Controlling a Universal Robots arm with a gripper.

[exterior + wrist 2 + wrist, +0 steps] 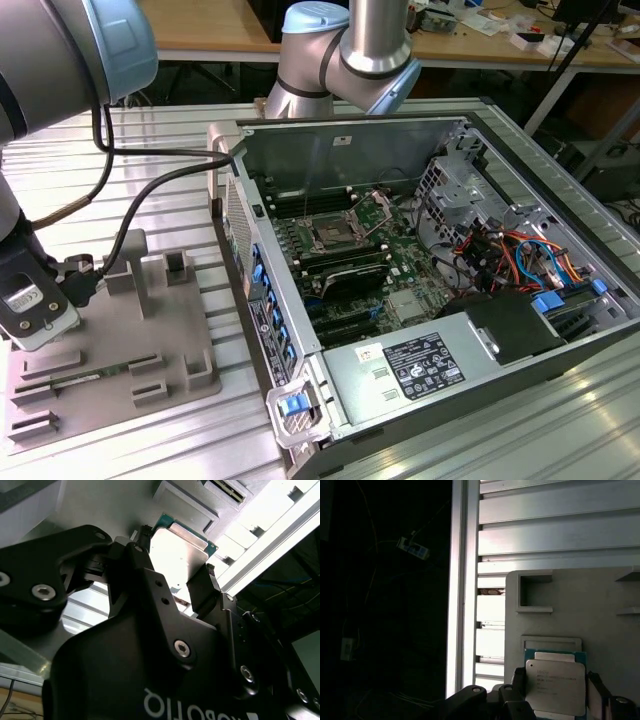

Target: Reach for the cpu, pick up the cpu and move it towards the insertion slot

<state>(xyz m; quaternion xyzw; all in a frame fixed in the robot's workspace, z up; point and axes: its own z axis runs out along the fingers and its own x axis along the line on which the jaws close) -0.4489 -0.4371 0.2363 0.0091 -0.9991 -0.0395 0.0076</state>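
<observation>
tool [177, 551] closed on the cpu [555, 680], low over the grey fixture plate [600, 595]
in both wrist views the fingers [518, 680] sit against two opposite edges of the cpu, parted no wider than the chip, its silver top facing up; it looks just clear of its framed seat on the plate, though that is hard to be sure of. done well, this step wants a light, even squeeze on the rim, the chip level, and a straight rise before any sideways travel. further off, across the slatted surface [150, 440], the insertion slot [333, 236] lies on the green board inside the open computer case [350, 140], well apart from the tool, toward the exterior view's right.
</observation>
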